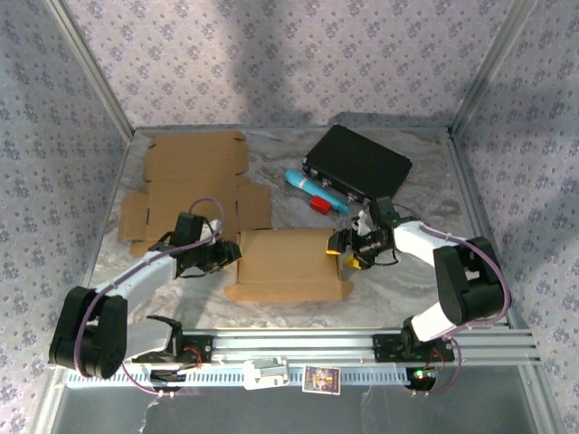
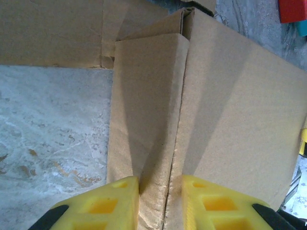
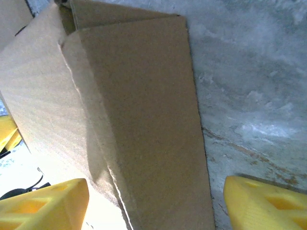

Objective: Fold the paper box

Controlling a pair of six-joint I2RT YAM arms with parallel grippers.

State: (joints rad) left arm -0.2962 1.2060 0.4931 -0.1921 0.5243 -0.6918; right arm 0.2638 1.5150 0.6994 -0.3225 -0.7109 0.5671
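Lying on the desk (image 1: pixel 380 298), the paper box (image 1: pixel 288 262) runs 9 to 3 o'clock. Left fingers (image 2: pixel 117 206) pinch its 9 o'clock end; right fingers (image 3: pixel 43 203) gape at 3 o'clock.

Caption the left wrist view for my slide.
Left end effector pinching the folded side wall of the paper box on the table.

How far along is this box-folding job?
Partly done: the paper box already has its big panels folded over. In hand: the left end effector pinches a doubled side wall, and the right end effector stands open astride the other side flap. Left: securing both ends; a flat cardboard blank lies untouched behind.
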